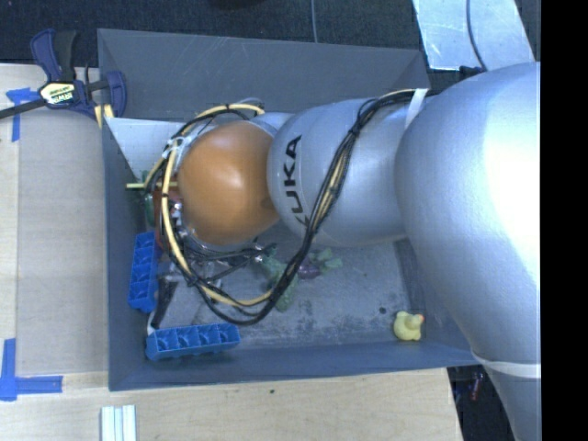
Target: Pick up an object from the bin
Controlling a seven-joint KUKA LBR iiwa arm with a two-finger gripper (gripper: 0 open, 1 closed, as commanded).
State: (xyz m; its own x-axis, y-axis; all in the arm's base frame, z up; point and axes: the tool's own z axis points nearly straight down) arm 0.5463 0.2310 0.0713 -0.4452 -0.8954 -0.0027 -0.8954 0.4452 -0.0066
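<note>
- Blue studded building brick (142, 272): lies lengthwise against the bin's left wall, just beside the wrist. It is the thing nearest the claw and the likeliest pick.
- A second blue studded brick (193, 341) lies flat along the front wall, near the first, at the front-left corner.
- Claw (165, 288): almost wholly hidden under the orange cover (225, 184) and its cable loops (230, 301). Whether it is spread, pressed together or pinching anything cannot be told.
- Step in hand, as judged: descent and alignment over the left side of the bin.
- Recommended: centre the claw across the brick's narrow width, not along its length.
- Recommended: keep clear of the left wall, since a brick lying tight to it leaves little room on that side.
- Recommended: close only once the claw is level with the brick's sides, then lift straight up.
- Risk: the hanging cables may snag the front brick.
- Small green and purplish bits (317, 266) lie on the grey metal bin (367, 356) floor under the arm. A small yellow toy (408, 325) sits well apart, near the front-right corner.
- Writing: the silver arm link bears black lettering, "KUKA" (292, 177), partly crossed by a cable.
</note>
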